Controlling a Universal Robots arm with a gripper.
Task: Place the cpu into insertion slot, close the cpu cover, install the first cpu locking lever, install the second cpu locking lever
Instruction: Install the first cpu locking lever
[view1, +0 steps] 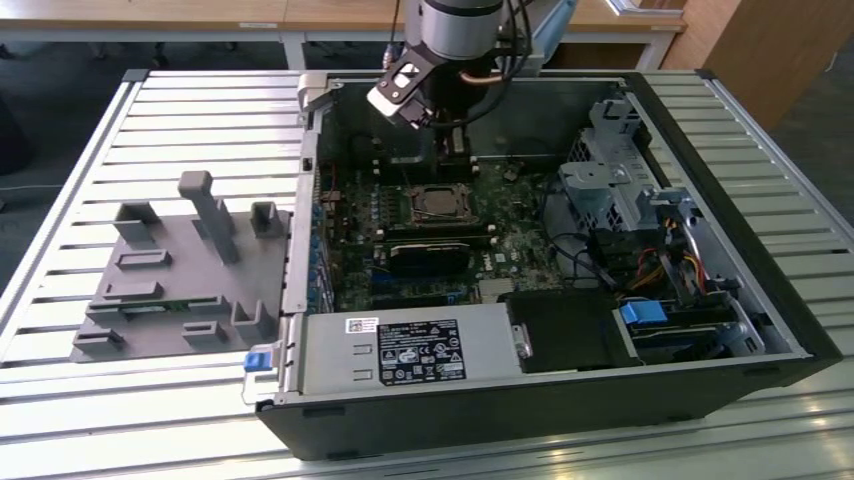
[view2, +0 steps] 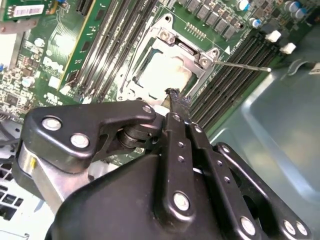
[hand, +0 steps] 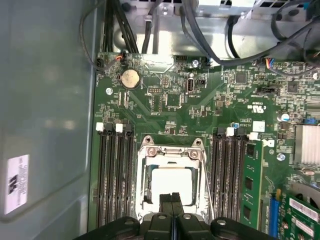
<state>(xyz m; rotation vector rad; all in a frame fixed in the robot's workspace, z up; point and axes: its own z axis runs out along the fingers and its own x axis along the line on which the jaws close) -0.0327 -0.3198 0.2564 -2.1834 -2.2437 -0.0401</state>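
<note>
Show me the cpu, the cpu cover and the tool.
cpu (hand: 172, 184): first wrist view, middle of metal top.
cpu cover (hand: 145, 182): first wrist view, a side bar of its frame.
tool (hand: 173, 196): first wrist view, its fingertips.

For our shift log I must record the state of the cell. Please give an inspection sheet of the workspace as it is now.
Surface: slatted metal table carrying an open computer case.
Job's things: cpu sits in the insertion slot; cpu cover appears down around it; one thin lever sticks out sideways.
Clutter: grey fixture beside the case, on the exterior view's left.
Gripper: gripper shut, nothing seen between the fingers, tips near the cpu's edge; contact cannot be told.
Cables: black cables beyond the board; coloured wires in the case.
Surroundings: wooden desks behind the table.
</note>
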